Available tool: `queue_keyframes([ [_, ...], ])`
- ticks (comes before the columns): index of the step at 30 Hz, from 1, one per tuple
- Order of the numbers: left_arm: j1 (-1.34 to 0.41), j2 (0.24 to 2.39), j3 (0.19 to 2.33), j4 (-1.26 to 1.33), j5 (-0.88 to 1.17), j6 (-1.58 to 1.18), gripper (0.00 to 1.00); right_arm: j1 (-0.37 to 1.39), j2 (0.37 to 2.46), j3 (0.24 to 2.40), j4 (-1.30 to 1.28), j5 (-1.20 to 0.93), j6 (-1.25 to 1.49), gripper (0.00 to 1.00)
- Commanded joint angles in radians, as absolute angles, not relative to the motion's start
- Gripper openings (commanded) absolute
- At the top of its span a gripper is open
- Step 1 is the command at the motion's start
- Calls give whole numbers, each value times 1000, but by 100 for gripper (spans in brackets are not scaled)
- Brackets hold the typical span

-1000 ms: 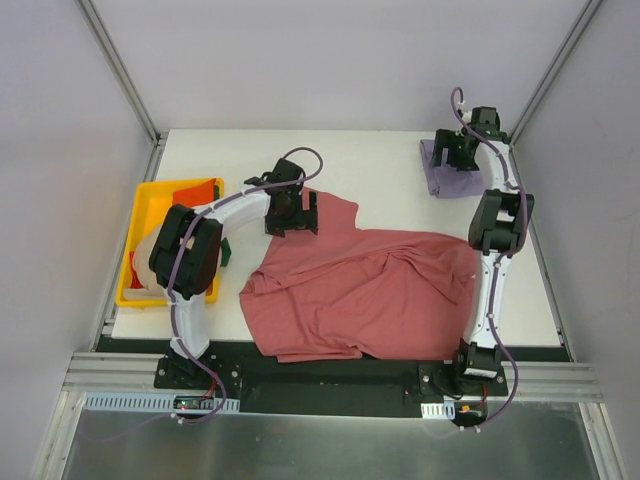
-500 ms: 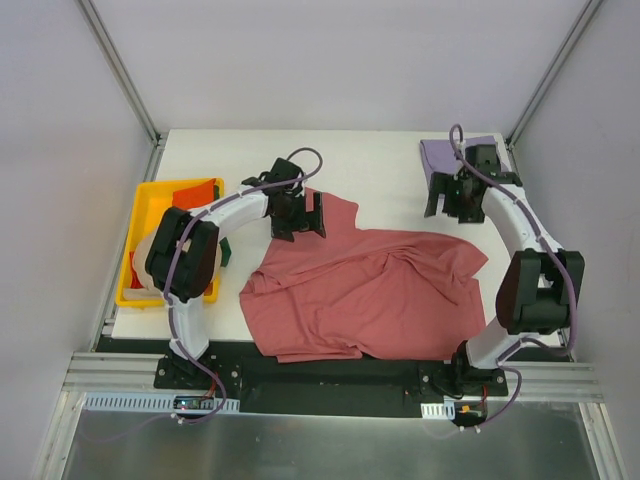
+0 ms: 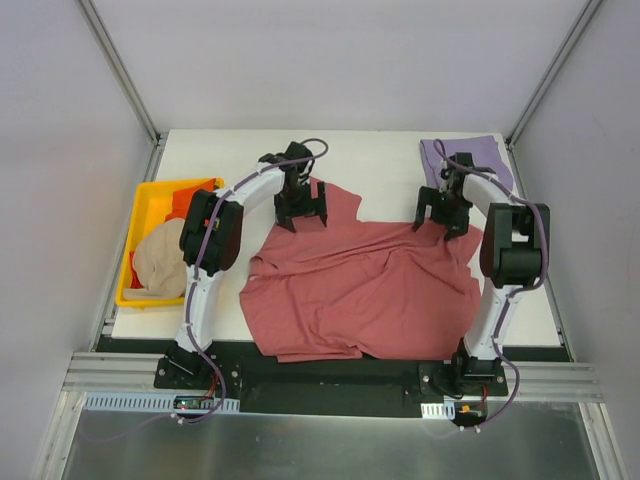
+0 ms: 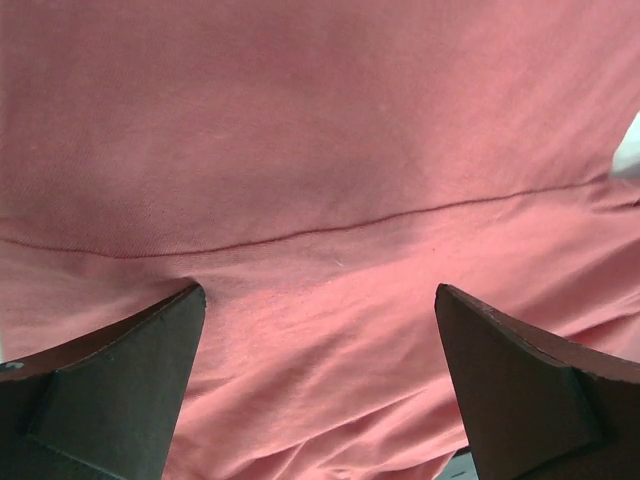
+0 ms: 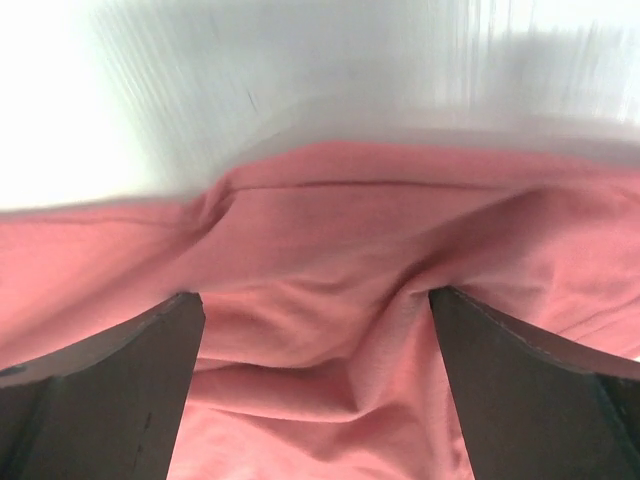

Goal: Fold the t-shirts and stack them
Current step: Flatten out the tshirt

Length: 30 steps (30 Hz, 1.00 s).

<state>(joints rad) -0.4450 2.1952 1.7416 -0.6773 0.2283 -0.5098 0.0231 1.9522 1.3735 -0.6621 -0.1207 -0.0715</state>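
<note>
The dusty red t-shirt point(image 3: 360, 285) lies spread and wrinkled on the white table point(image 3: 370, 160). My left gripper point(image 3: 302, 212) is open, low over the shirt's far left part; the left wrist view shows red cloth with a seam point(image 4: 320, 230) between the spread fingers. My right gripper point(image 3: 440, 218) is open over the shirt's far right corner; the right wrist view shows bunched red cloth point(image 5: 330, 330) near its edge. The lavender t-shirt point(image 3: 468, 158) lies folded at the far right corner. The beige shirt point(image 3: 160, 260) and orange shirt point(image 3: 190, 198) lie in the bin. The dark green shirt is hidden.
A yellow plastic bin point(image 3: 135, 225) stands at the table's left edge. Grey walls and metal frame posts enclose the table on the left, right and back. The arm bases sit on the black rail at the near edge.
The right gripper left the lavender shirt and moved near and left, down onto the red shirt's far right corner. The left gripper barely moved, staying over the shirt's far left part. The beige shirt now shows in the bin.
</note>
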Motion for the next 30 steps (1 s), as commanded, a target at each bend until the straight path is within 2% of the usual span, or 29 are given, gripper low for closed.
queue_keyframes([
  [1,-373,2336,1946,-811,143,-502,99,25,2110,1587,-698,-167,-123,99],
  [6,-298,2447,2158,-861,186,-537,99,31,2218,1801,-762,-201,-164,96],
  [10,-279,2477,2241,-861,143,-543,99,48,2230,1864,-750,-203,-181,96],
  [14,-262,2448,2253,-858,192,-522,99,60,2125,1803,-727,-106,-180,96],
  [20,-265,2309,2194,-859,66,-465,99,3,1968,1649,-663,-26,-109,96],
  [25,-265,2331,2226,-853,52,-433,99,-80,2006,1634,-598,-64,-162,96],
  [30,-267,2394,2275,-856,85,-423,98,-87,2140,1768,-635,-58,-250,96],
])
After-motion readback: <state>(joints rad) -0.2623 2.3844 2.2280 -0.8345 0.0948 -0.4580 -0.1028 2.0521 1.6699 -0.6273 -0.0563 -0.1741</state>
